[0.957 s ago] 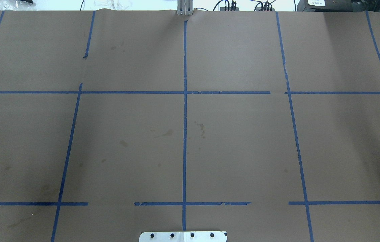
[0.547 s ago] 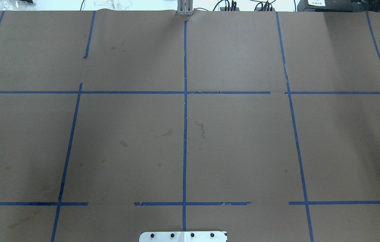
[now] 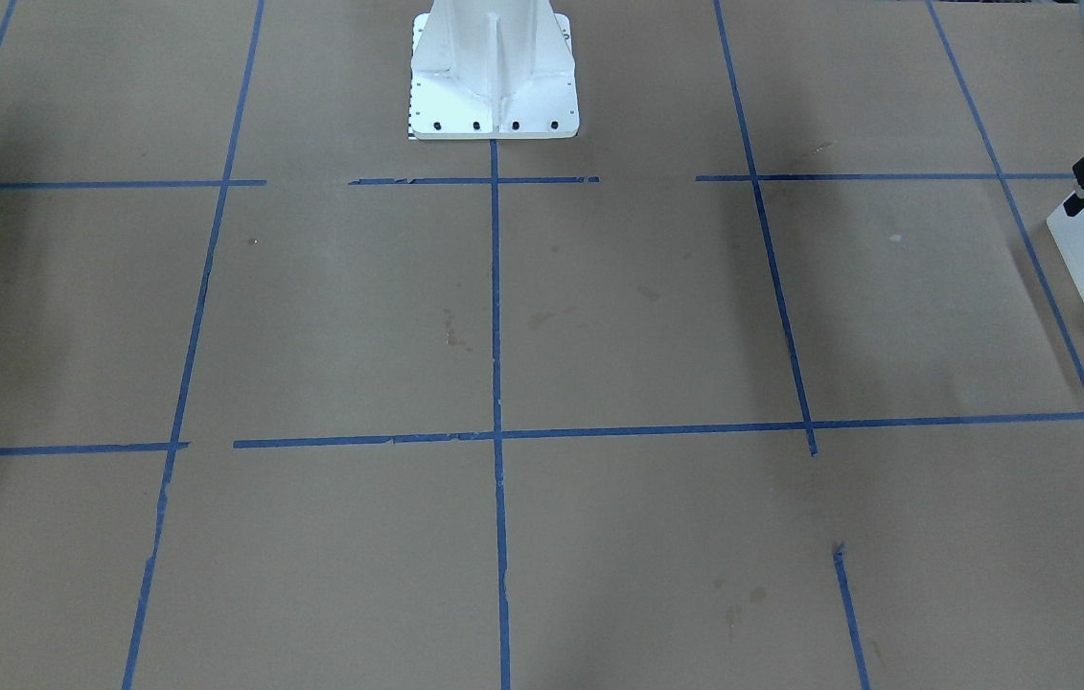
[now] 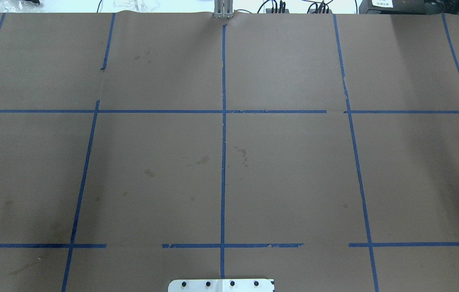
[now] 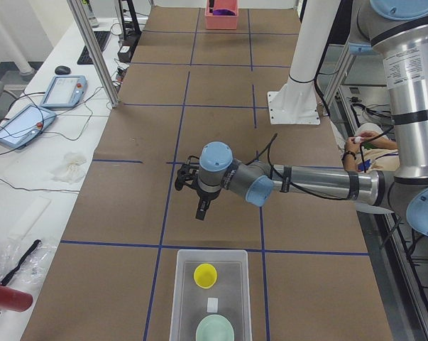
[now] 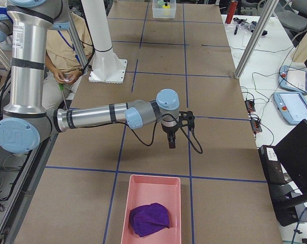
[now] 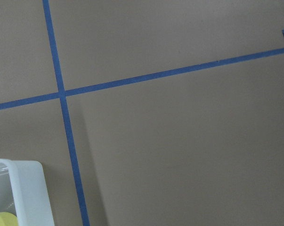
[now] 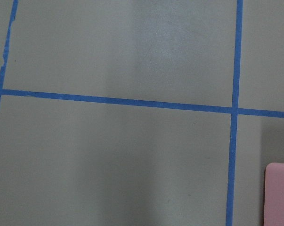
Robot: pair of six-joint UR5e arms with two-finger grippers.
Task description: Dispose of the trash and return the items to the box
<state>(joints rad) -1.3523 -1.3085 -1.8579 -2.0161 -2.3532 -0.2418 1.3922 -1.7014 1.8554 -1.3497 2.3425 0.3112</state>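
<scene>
exterior left — yellow cup (image 5: 205, 275) in frosted bin (image 5: 179, 300)

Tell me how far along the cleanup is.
Looks nearly finished. Done: the yellow cup sits in the box with a green bowl, and a purple crumpled thing lies in the pink tray. In hand: nothing shows in the left gripper or right gripper, both hanging over the table; how the jaws stand I can't tell. Left: no loose item shows in these views.
</scene>
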